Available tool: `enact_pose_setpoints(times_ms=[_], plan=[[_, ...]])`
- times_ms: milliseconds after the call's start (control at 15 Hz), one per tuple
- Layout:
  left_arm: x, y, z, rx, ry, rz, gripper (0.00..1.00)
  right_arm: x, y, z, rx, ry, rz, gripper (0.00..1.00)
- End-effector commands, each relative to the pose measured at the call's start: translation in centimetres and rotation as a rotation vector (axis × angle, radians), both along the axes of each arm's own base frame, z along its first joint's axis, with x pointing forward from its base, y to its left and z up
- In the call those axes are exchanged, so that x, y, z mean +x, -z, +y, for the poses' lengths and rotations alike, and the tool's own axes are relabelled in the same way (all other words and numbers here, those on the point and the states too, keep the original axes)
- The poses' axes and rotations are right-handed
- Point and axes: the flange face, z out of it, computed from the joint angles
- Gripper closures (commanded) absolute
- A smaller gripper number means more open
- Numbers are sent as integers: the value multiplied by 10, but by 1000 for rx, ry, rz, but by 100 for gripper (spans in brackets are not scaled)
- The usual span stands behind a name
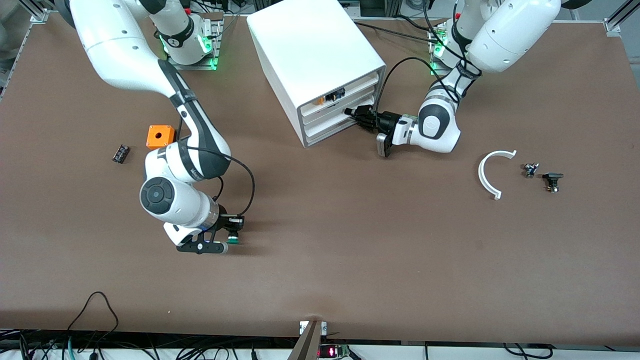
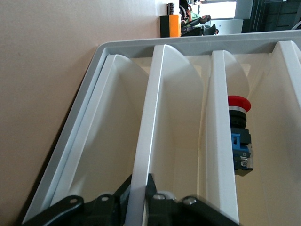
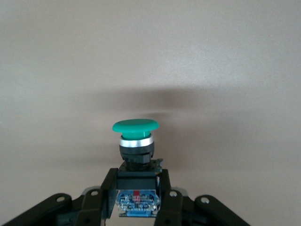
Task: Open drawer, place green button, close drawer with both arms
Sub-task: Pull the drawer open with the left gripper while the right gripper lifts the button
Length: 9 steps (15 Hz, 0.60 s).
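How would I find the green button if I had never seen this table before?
Start at the big white cabinet, then follow the right arm down toward the front camera to the right gripper, low over the table. Its fingers are shut on the button: a round green cap, a silver ring, a black body. The orange cube and the red button in the cabinet look different.

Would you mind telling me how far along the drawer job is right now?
Done: the right gripper is shut on the button, low over the table. In hand: the left gripper has clamped the middle drawer front. Left: pull the drawer out, put the button in, close it.
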Motion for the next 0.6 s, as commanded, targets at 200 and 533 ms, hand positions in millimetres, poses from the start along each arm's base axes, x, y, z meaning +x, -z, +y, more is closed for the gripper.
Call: enact_pose_setpoints(times_ms=[200,533], plan=[[12,-6,7,-22,-47,-16,100,-6,-58,26,4,158,101,100],[37,-11,20,-24,-83,-46,100,-25,-100,56,-19,283,103,100]])
